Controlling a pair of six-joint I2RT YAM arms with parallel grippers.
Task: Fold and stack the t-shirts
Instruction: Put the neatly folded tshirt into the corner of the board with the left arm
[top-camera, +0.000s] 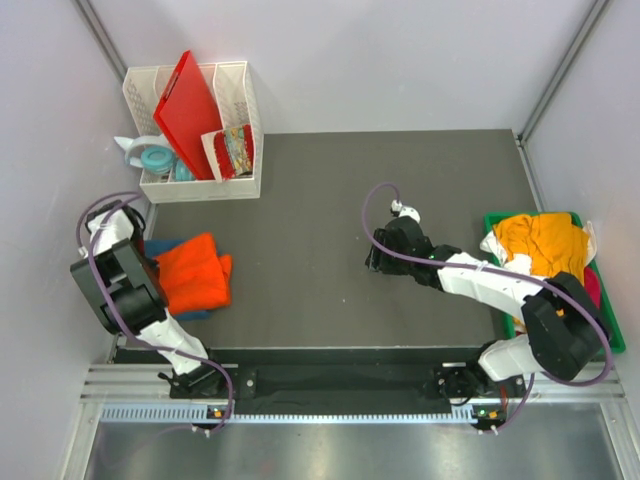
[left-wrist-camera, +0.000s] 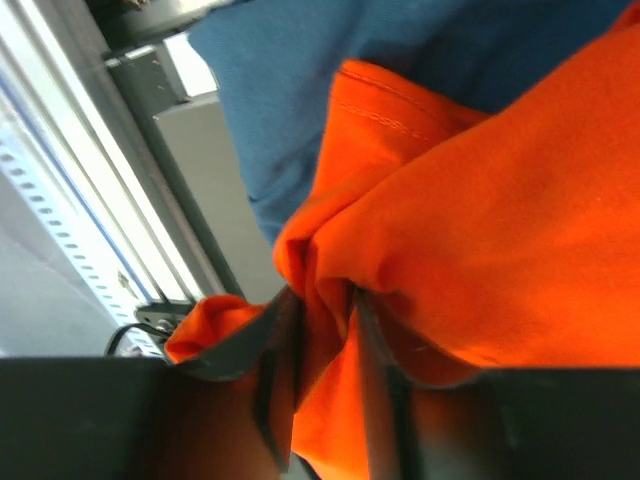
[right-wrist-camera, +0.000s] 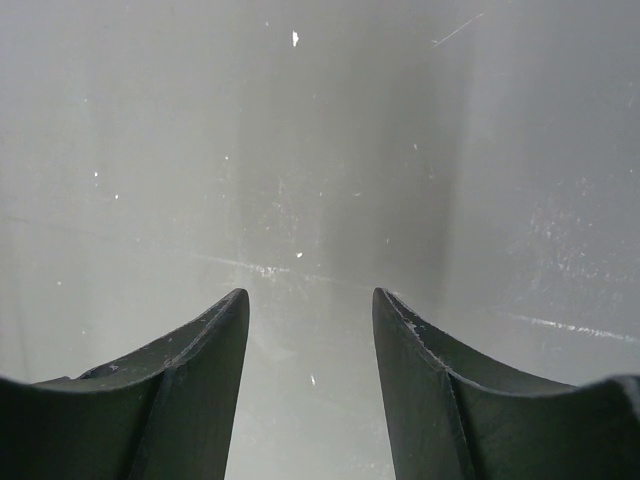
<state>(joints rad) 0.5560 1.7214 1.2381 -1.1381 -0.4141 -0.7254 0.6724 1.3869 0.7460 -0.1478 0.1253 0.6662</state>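
Observation:
A folded bright orange t-shirt (top-camera: 195, 272) lies at the left of the dark mat, on top of a dark teal-blue t-shirt (top-camera: 165, 245). In the left wrist view my left gripper (left-wrist-camera: 322, 298) is shut on a bunched fold of the orange t-shirt (left-wrist-camera: 480, 230), with the blue t-shirt (left-wrist-camera: 290, 110) behind it. My right gripper (top-camera: 376, 262) hovers over the mat's middle right. Its fingers (right-wrist-camera: 310, 298) stand open with nothing between them. A mustard-yellow t-shirt (top-camera: 545, 243) lies heaped in a green bin at the right, over white and pink cloth.
At the back left, a white rack (top-camera: 245, 110) holds a stiff red board (top-camera: 192, 110) and small packets. Teal round items sit inside it. The green bin (top-camera: 612, 325) stands at the right edge. The dark mat (top-camera: 300, 200) covers the table between the walls.

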